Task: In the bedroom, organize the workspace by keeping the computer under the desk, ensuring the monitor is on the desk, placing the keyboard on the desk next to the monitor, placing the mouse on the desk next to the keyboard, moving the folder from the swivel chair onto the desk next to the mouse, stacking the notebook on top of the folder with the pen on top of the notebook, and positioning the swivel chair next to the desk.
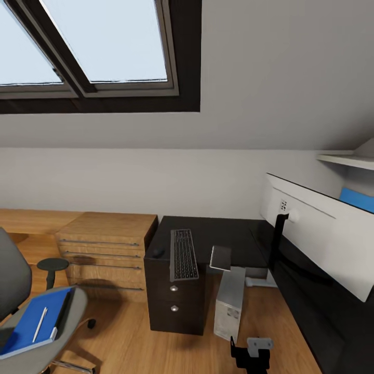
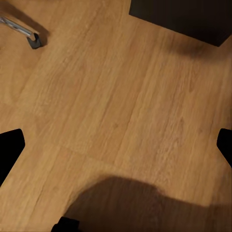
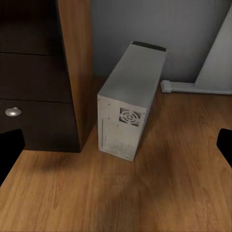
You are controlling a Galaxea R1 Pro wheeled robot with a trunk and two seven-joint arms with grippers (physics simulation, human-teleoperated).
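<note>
The black desk (image 1: 236, 236) carries the keyboard (image 1: 184, 254), with the mouse (image 1: 157, 252) just to its left and the grey notebook (image 1: 221, 257) to its right near the desk's edge. At the right, the monitor (image 1: 322, 234) stands on the desk with its white back to me. The computer (image 1: 229, 301) (image 3: 128, 106) stands upright on the floor under the desk, beside the drawer unit (image 3: 38, 96). The swivel chair (image 1: 21, 311) at lower left holds the blue folder (image 1: 28, 324) with the white pen (image 1: 40, 324) lying on it. My right gripper (image 3: 116, 150) is open and faces the computer. My left gripper (image 2: 116, 145) is open over bare floor.
A light wood cabinet (image 1: 106, 249) stands left of the desk. A chair caster (image 2: 34, 39) and the drawer unit's corner (image 2: 183, 19) edge the wood floor (image 1: 135, 337). A white desk foot (image 3: 193, 87) lies behind the computer. A sloped ceiling and skylight (image 1: 104, 41) are above.
</note>
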